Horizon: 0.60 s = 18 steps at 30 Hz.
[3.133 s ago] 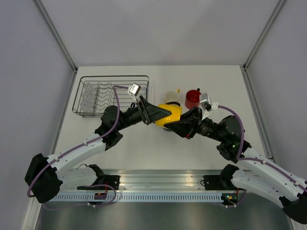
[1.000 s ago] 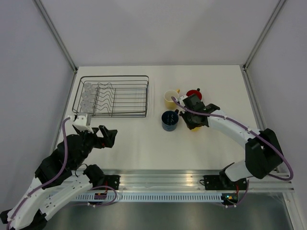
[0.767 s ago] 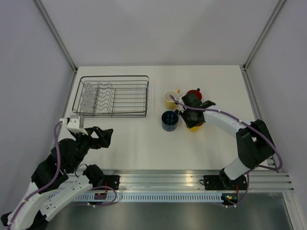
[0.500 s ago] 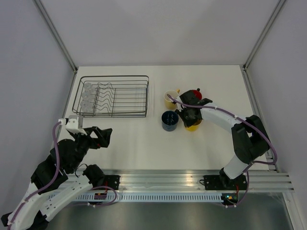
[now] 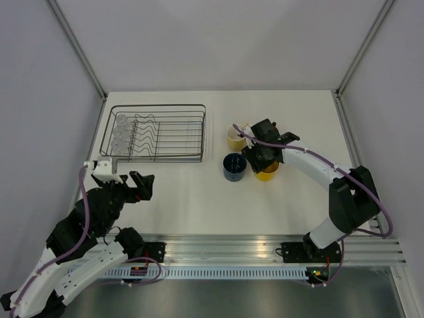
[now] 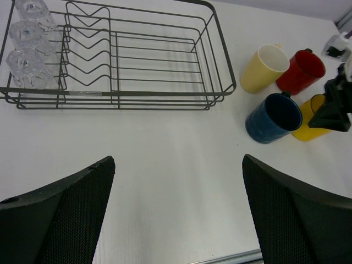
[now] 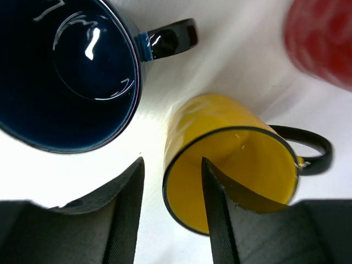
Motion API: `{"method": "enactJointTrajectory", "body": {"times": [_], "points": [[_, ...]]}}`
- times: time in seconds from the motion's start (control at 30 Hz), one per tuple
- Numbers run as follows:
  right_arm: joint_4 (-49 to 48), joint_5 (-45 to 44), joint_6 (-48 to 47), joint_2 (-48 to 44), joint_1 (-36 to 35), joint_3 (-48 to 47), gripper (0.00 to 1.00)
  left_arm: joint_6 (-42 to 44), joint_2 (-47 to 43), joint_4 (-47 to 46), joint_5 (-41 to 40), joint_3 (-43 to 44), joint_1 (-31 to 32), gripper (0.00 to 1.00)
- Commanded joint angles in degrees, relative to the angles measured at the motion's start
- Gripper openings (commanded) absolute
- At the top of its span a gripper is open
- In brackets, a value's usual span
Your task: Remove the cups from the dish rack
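Hovering over the near table [image 6: 165, 143], the left gripper [image 6: 177, 165] spreads its fingers wide, holding nothing. Beyond, the right gripper [image 7: 171, 165] stands parted astride the yellow mug [image 7: 220, 126] rim, one finger inside, unclamped. The blue mug [image 7: 71, 77], red mug [image 6: 301, 70] and cream mug [image 6: 263, 69] stand close by. Far left, the dish rack [image 6: 159, 93] holds three tumblers [image 6: 25, 60] at its left end.

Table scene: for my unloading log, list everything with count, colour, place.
dish rack: one, black, table's far left
tumblers: three, clear, rack's left end
cream mug: one, pale yellow, right of rack
red mug: one, red, beside cream mug
blue mug: one, dark blue, nearer than cream mug
yellow mug: one, bright yellow, beside blue mug
table: one, white, underneath all
left tool: one, black, open, near-left above table
right tool: one, black, open astride yellow mug's rim
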State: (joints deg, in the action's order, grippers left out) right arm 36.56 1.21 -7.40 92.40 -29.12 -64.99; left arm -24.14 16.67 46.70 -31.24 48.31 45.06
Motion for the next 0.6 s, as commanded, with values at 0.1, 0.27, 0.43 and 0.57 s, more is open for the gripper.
{"method": "enactJointTrajectory", "body": {"times": [0.1,0.27,0.43,0.57], "points": [[2.6,-0.9,-0.2,-11.1,0.1,-3.6,0.54,-2.1,8.3,0.3,-4.4,1.9,-2.7,1.00],[-1.2,-2.4,4.1,-22.6,0.2,-3.0,0.90,-1.0,13.7,-0.6,2.1,2.2,-16.5,1.00],[-14.1,-9.4,13.8,-33.1,0.2,4.3,0.98,0.3,19.7,-3.5,8.7,3.1,-26.5,1.00],[-20.7,-9.0,22.7,-41.0,0.2,8.6,0.98,-1.0,25.3,-3.5,9.9,5.4,-30.1,1.00]]}}
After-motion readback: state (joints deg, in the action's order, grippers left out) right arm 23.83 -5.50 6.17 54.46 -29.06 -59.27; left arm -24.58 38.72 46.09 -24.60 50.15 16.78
